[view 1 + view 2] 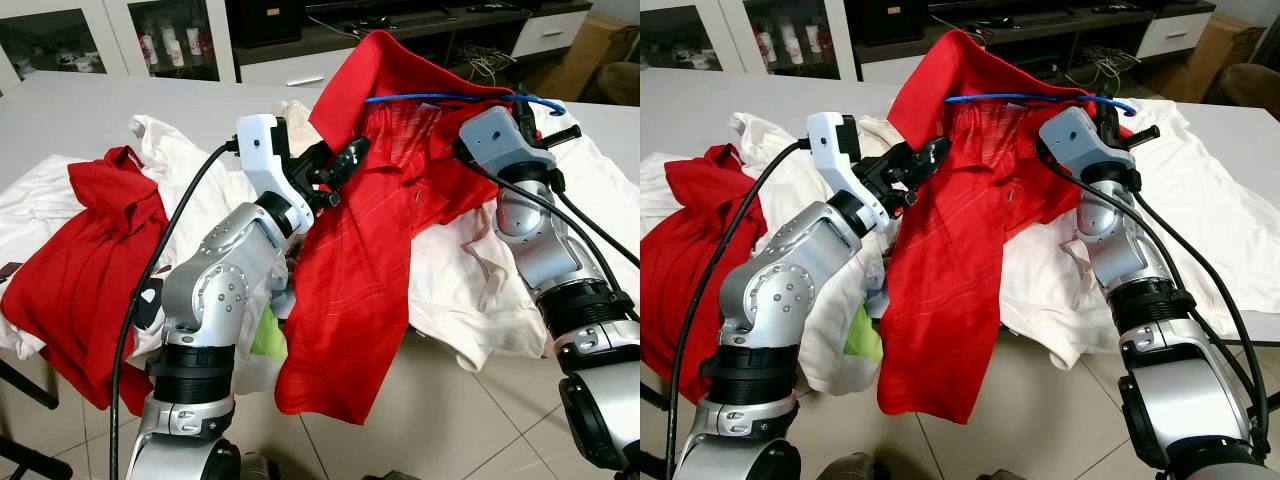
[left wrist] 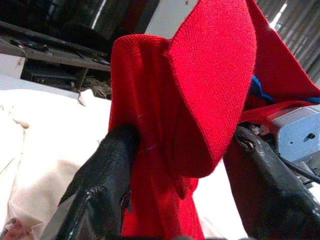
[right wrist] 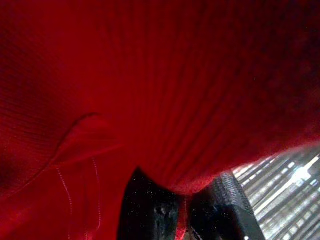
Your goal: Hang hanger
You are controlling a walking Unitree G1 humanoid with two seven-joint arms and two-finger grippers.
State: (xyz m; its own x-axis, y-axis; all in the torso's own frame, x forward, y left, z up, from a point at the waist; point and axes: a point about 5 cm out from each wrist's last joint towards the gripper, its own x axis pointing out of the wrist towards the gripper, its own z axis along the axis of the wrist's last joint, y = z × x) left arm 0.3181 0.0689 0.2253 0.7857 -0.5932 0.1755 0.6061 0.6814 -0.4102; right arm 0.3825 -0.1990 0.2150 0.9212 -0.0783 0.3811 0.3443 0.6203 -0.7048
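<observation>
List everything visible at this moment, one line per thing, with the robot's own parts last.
Red polo shirt: one, red, held up by the right gripper, its hem hanging past the table edge.
Hanger: one, blue, inside the held shirt near the collar.
Second red shirt: one, red, draped over the table's front edge at the left.
White garments: several, white or cream, spread over the table under and beside the red shirts.
Table: one, grey, under the clothes.
Cabinet: one, white with glass doors, behind the table.
Cardboard box: one, brown, far right on the floor.
Left gripper: black fingers open around the held shirt's fabric.
Right gripper: at the shirt's right shoulder, pinching red fabric.
</observation>
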